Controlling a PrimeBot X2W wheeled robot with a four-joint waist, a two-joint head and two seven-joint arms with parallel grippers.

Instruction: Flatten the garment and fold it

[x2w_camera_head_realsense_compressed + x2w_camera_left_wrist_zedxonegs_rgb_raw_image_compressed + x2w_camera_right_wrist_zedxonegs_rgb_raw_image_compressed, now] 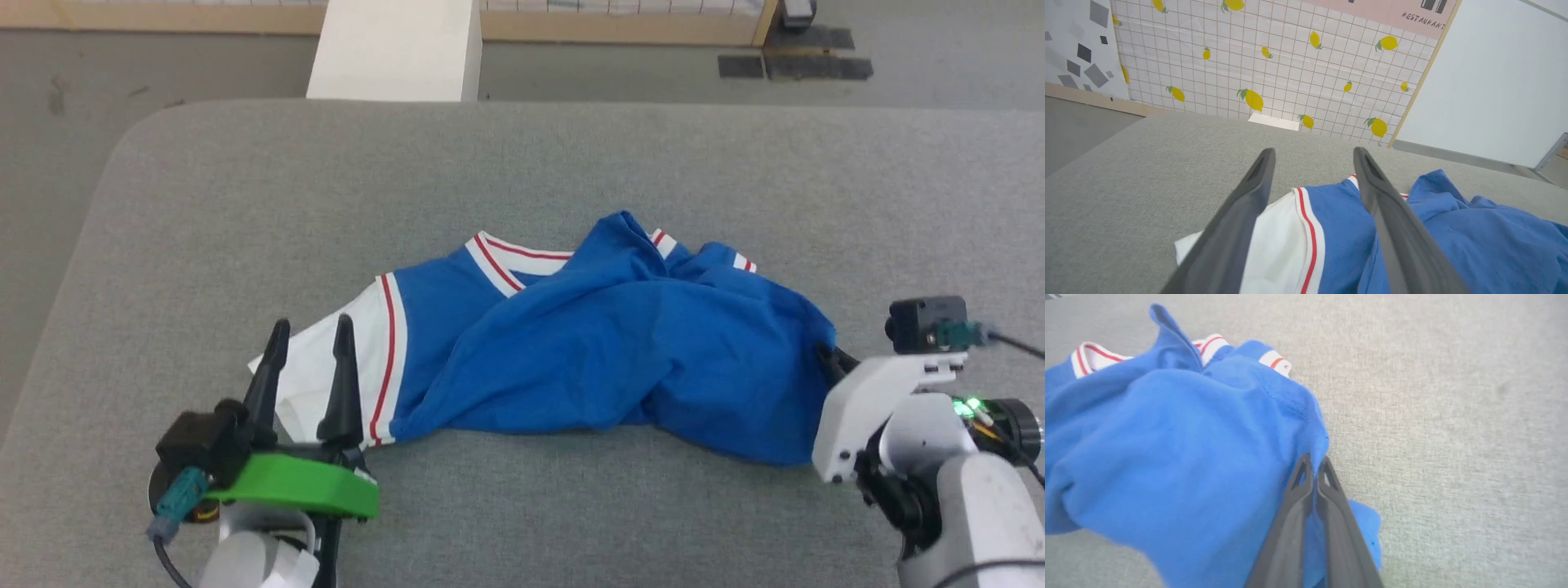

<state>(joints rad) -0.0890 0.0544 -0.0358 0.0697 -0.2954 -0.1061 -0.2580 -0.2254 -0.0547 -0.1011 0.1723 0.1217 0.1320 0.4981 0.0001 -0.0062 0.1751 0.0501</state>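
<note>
One grey bench (571,163). One garment (620,359), crumpled blue heap, mid-bench, white panel (314,371) at left end. Two sets of jaws: left jaws spread wide, empty, at white panel; right jaws pinched shut on garment's right edge.

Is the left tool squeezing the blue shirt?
No, the left tool stands wide open, not closed on the garment.

A grey fabric surface (522,163) with rounded corners; beyond its far edge a white block (396,49), dark floor mats (792,65) and a lemon-patterned grid wall (1290,61).
</note>
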